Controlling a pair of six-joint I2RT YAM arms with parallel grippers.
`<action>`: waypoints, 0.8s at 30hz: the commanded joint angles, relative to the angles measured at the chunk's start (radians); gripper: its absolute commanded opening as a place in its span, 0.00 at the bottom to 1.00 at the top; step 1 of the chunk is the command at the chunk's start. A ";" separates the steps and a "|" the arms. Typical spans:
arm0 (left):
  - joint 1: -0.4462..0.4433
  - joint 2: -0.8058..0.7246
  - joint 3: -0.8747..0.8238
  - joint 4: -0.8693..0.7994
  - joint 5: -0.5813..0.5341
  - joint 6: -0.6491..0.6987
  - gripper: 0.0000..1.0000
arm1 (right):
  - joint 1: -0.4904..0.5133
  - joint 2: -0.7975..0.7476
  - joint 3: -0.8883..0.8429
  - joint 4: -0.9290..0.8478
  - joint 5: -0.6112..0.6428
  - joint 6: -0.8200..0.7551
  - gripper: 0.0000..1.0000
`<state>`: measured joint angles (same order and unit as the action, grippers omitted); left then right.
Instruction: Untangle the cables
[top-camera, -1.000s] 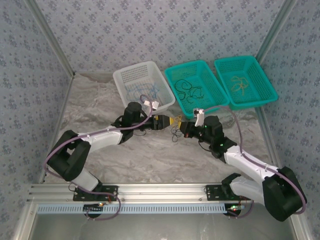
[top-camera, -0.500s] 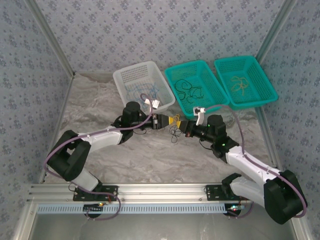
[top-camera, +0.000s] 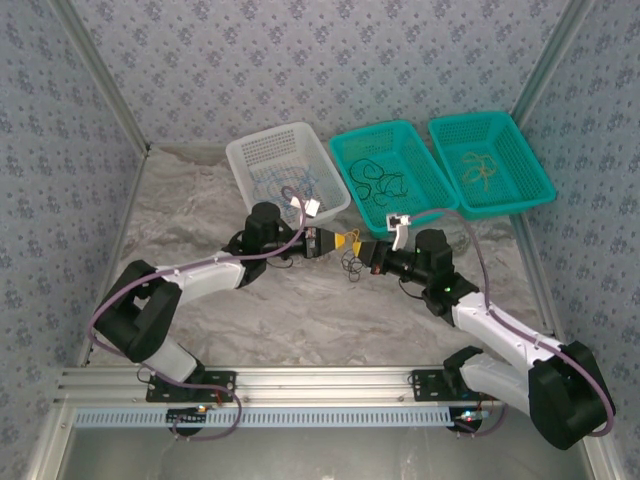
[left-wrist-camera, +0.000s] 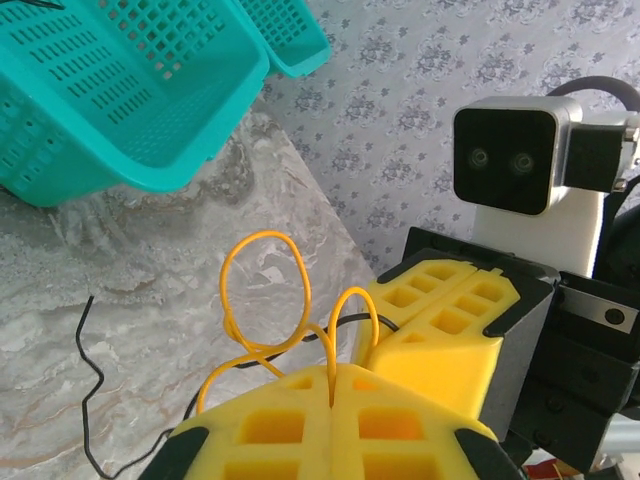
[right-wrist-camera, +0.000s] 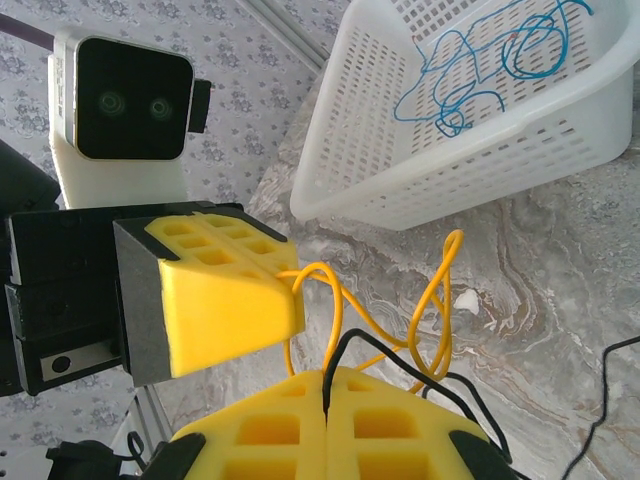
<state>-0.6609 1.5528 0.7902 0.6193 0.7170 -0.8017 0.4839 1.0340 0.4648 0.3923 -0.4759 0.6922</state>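
Centrally, above marbled table (top-camera: 300, 310): left gripper (left-wrist-camera: 330, 385), pads pressed together on yellow cable (left-wrist-camera: 265, 233); right gripper (right-wrist-camera: 325, 395), pads likewise closed, pinching black cable (right-wrist-camera: 343, 345) along with the same yellow cable; grippers tip to tip, just beside each other. Yellow loops stand between them; black tail trails onto the table. Behind: white basket (top-camera: 270, 140) holding blue cables (top-camera: 300, 185); middle teal basket (top-camera: 372, 133) holding black cables (top-camera: 378, 182); right teal basket (top-camera: 470, 118) holding yellow cables (top-camera: 480, 168)

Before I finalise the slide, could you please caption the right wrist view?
Left gripper and right gripper pinch looped yellow cable, black cable trailing, white basket of blue cables behind.
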 joint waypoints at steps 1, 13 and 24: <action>0.007 0.004 0.044 -0.032 -0.016 0.026 0.00 | -0.008 -0.019 0.031 -0.008 0.006 0.010 0.00; 0.006 0.021 0.095 -0.223 -0.073 0.088 0.00 | -0.007 -0.016 0.029 -0.072 0.069 0.003 0.12; -0.005 0.045 0.160 -0.423 -0.175 0.149 0.00 | 0.022 -0.001 0.076 -0.288 0.217 -0.005 0.73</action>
<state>-0.6613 1.5845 0.9058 0.2924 0.6006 -0.7048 0.4946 1.0340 0.4961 0.2081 -0.3382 0.6941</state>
